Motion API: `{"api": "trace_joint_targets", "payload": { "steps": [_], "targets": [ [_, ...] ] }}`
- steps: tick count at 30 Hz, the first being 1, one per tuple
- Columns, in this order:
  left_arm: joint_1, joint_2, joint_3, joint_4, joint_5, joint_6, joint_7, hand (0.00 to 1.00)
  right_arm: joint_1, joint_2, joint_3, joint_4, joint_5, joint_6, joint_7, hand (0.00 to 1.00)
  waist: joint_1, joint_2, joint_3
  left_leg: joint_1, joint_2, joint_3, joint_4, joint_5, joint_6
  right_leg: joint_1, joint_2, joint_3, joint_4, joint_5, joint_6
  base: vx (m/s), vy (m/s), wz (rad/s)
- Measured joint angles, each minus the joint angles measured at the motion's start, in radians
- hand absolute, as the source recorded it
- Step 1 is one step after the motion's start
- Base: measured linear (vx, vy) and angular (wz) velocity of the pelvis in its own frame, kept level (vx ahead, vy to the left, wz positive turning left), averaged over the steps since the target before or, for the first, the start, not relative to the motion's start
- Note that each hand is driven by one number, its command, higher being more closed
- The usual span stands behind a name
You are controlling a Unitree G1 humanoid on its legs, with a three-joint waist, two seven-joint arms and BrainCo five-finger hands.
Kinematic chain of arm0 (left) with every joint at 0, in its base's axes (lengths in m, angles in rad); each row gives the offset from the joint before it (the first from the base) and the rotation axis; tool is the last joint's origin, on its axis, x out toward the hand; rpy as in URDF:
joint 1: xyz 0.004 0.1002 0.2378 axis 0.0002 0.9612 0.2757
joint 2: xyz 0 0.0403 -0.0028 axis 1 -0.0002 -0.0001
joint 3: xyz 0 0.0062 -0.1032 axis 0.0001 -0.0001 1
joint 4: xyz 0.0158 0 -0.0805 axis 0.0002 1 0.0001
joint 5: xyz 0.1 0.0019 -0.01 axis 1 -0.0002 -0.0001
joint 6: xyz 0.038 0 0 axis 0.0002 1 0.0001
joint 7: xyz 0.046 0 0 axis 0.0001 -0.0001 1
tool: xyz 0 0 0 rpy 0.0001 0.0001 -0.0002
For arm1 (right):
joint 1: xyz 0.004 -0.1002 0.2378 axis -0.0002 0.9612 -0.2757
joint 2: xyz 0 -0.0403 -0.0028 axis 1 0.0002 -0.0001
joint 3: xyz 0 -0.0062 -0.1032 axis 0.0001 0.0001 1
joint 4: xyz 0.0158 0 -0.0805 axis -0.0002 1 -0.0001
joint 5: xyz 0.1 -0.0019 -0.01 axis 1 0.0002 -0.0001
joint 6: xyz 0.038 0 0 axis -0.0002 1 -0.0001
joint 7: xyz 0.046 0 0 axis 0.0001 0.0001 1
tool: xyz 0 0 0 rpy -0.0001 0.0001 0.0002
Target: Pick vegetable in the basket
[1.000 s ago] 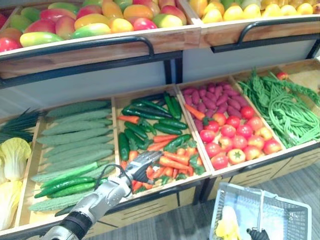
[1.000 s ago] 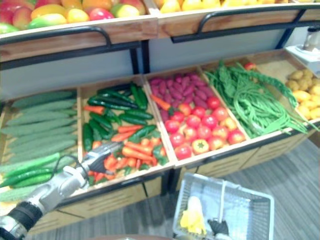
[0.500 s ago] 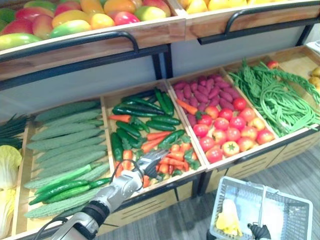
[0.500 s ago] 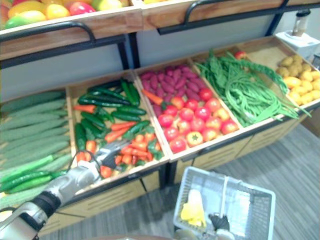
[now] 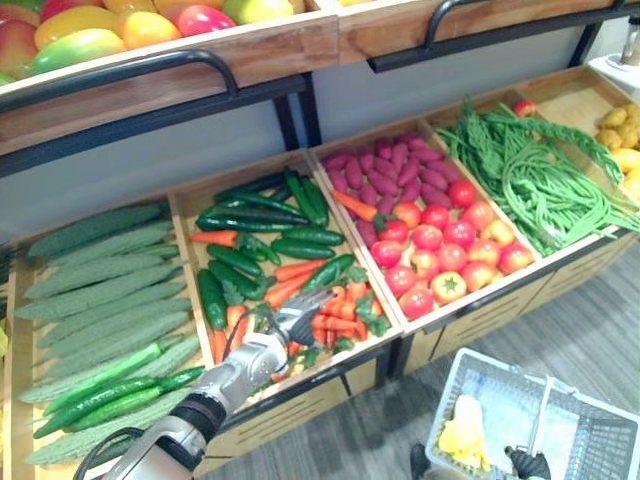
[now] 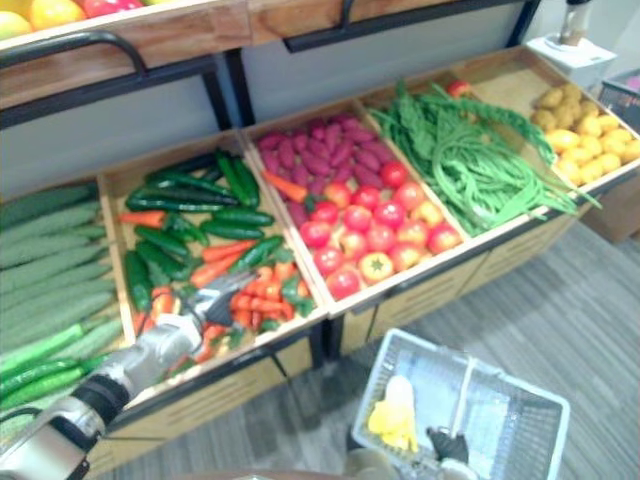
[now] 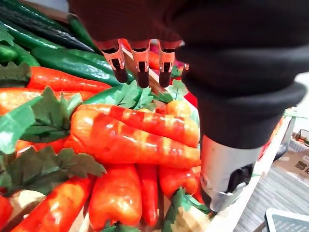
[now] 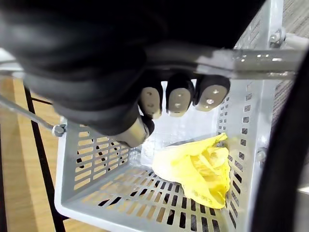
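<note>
On the left hand [image 5: 298, 327] the fingers [image 7: 141, 67] stand straight, slightly spread, a glossy carrot [image 7: 145, 140] just beneath them, probably light, stiff, slippery, best pinched mid-length, while the right hand [image 8: 176, 99] curls round the basket handle [image 8: 256, 60]

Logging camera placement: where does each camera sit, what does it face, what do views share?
Left eye: head, facing down at vegetable bins; left hand over carrots.
Right eye: beside it, same scene; basket below.
Left wrist: along open left hand onto carrots.
Right wrist: into basket; right hand curled round handle.
Shared: carrots in eye and left wrist views.
</note>
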Motion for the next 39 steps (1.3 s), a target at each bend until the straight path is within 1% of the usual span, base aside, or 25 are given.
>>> {"api": "trace_joint_targets", "payload": {
  "steps": [4,8,11,16,18,19,20,22,26,29,39],
  "targets": [
    [-0.006,-0.005,0.0,0.029,-0.005,0.001,-0.009,0.0,-0.003,0.0,-0.025,0.007,0.026,0.0,0.0,1.0,-0.002,0.003,0.009,-0.011,0.0,0.008,0.0,0.0,0.0,-0.015,0.003,0.008,0.0,0.001,0.0,-0.02,-0.021,-0.07],
    [-0.011,-0.005,0.0,0.037,-0.005,0.012,-0.014,0.0,-0.01,0.0,-0.029,0.008,0.027,0.0,-0.001,1.0,-0.002,0.006,0.02,-0.019,-0.003,0.011,-0.001,0.0,0.0,-0.027,0.004,0.015,0.0,0.001,0.0,-0.01,-0.011,-0.05],
    [-0.022,-0.007,0.0,0.075,-0.005,0.015,-0.016,0.0,-0.016,-0.001,-0.029,0.009,0.027,0.0,-0.003,1.0,-0.006,0.007,0.023,-0.024,-0.003,0.011,0.0,0.0,0.0,-0.03,0.004,0.016,-0.001,0.001,0.0,0.0,0.0,0.0],
    [-0.042,-0.008,0.009,0.111,-0.002,0.036,-0.014,0.0,-0.027,-0.005,-0.027,0.009,0.027,-0.001,-0.005,1.0,-0.017,0.009,0.031,-0.029,-0.005,0.011,0.0,0.0,0.0,-0.037,0.002,0.02,0.0,0.001,0.001,0.0,0.0,0.0],
    [-0.047,-0.01,0.036,0.119,-0.002,0.045,-0.014,0.0,-0.032,-0.005,-0.027,0.009,0.027,-0.001,-0.008,1.0,-0.027,0.011,0.041,-0.029,-0.006,0.012,0.001,0.0,0.0,-0.038,0.002,0.022,0.0,0.002,0.001,-0.04,-0.02,-0.02],
    [-0.058,-0.018,0.051,0.136,-0.002,0.049,-0.008,0.0,-0.035,-0.006,-0.027,0.01,0.027,-0.001,-0.01,1.0,-0.027,0.011,0.05,-0.029,-0.007,0.013,0.001,0.0,0.0,-0.039,0.002,0.024,0.0,0.003,0.002,-0.04,-0.017,-0.04],
    [-0.067,-0.025,0.061,0.145,0.0,0.058,-0.002,1.0,-0.037,-0.007,-0.028,0.01,0.027,-0.001,-0.011,1.0,-0.027,0.011,0.055,-0.029,-0.007,0.013,0.001,0.0,0.0,-0.04,0.002,0.025,0.0,0.004,0.003,-0.06,-0.029,-0.05],
    [-0.08,-0.045,0.091,0.17,0.005,0.086,0.004,1.0,-0.045,-0.011,-0.027,0.012,0.034,-0.001,-0.011,1.0,-0.029,0.013,0.066,-0.029,-0.008,0.014,0.001,0.0,0.0,-0.042,0.002,0.028,0.0,0.006,0.003,-0.06,-0.032,-0.04],
    [-0.095,-0.066,0.118,0.174,0.006,0.102,0.007,1.0,-0.047,-0.012,-0.028,0.011,0.037,-0.002,-0.014,1.0,-0.031,0.014,0.078,-0.029,-0.007,0.015,0.002,-0.001,-0.001,-0.043,0.003,0.029,0.0,0.006,0.003,-0.02,-0.014,-0.01],
    [-0.108,-0.08,0.118,0.192,0.007,0.111,0.007,1.0,-0.048,-0.012,-0.028,0.01,0.038,-0.002,-0.017,1.0,-0.032,0.016,0.084,-0.03,-0.006,0.016,0.002,-0.003,-0.004,-0.044,0.005,0.032,-0.002,0.006,0.003,-0.03,-0.023,-0.04],
    [-0.11,-0.086,0.122,0.189,0.007,0.101,0.007,1.0,-0.049,-0.013,-0.028,0.01,0.048,-0.004,-0.018,1.0,-0.032,0.022,0.09,-0.028,-0.006,0.016,0.005,-0.005,-0.007,-0.041,0.006,0.037,-0.003,0.006,0.003,0.0,-0.009,-0.01]
  ]
}}
